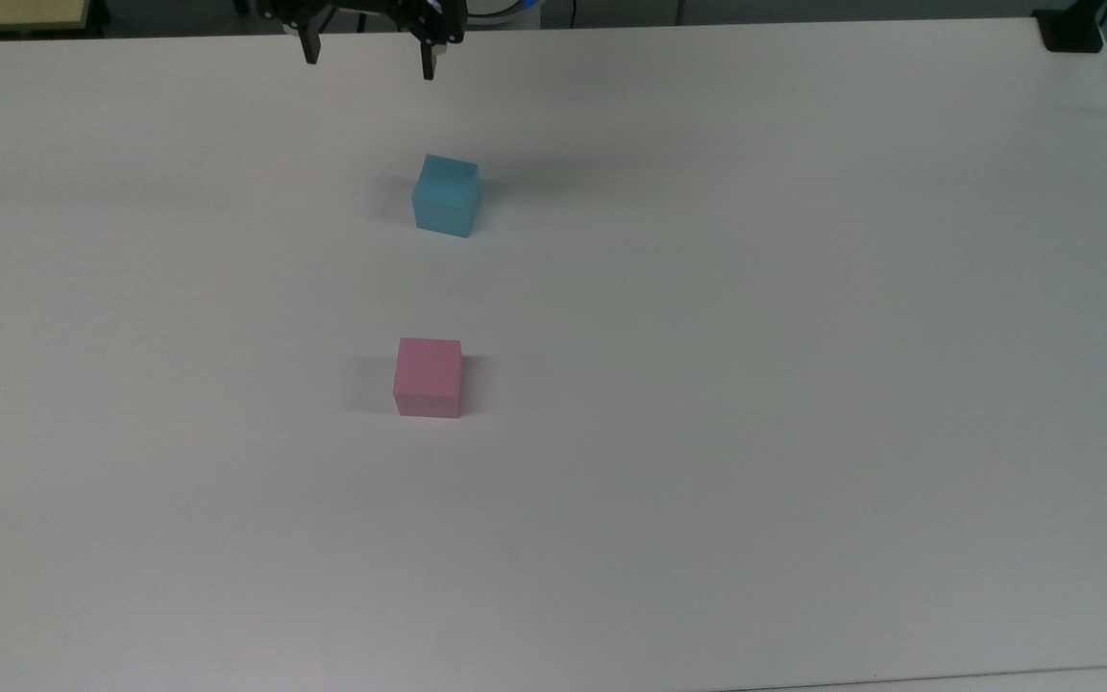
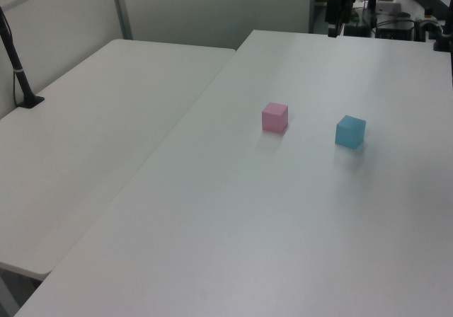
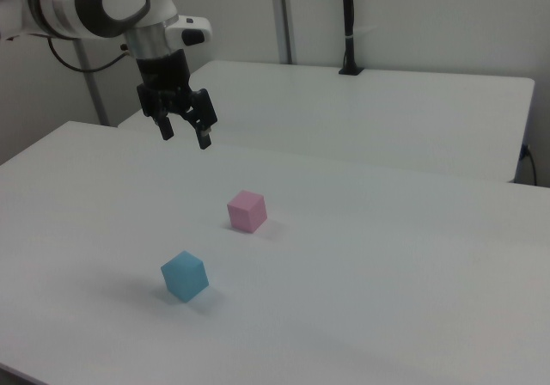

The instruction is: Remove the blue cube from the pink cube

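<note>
- Blue cube [image 1: 447, 195] sits directly on the white table [image 1: 803, 336], not on the pink cube; all its visible faces are free. In the top view it lies toward the table's far edge, a little left of the middle. Also seen in the left view [image 2: 350, 131] and the right view [image 3: 185, 276].
- Pink cube [image 1: 429, 377] stands on the table well apart from the blue cube, nearer the table's middle, with bare surface between them [image 2: 275, 117] [image 3: 247, 210]. In the top view the two line up roughly along one line running from the far edge toward the near edge.
- Gripper [image 1: 369, 60] hangs above the table's far edge, beyond the blue cube, touching neither cube. Fingers [image 3: 204, 136] are spread apart with nothing between them.
- Second white table [image 2: 92, 133] adjoins at the left view's left; black post [image 2: 15, 62] stands on it.
</note>
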Motion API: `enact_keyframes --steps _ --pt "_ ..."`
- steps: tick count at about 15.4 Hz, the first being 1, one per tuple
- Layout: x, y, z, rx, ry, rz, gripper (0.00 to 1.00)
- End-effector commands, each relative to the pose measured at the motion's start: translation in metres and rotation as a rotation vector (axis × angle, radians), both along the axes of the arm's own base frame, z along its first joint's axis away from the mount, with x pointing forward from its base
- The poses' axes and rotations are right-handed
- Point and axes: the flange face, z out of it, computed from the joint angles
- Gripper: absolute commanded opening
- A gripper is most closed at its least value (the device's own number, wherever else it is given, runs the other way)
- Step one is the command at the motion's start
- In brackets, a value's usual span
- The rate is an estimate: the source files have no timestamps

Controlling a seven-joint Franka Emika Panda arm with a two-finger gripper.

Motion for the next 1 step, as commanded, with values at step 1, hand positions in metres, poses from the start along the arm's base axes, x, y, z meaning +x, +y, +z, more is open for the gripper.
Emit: enact_keyframes --steps 1 --pt "0.0008 0.0011 0.0027 0.005 0.017 0.014 1.0"
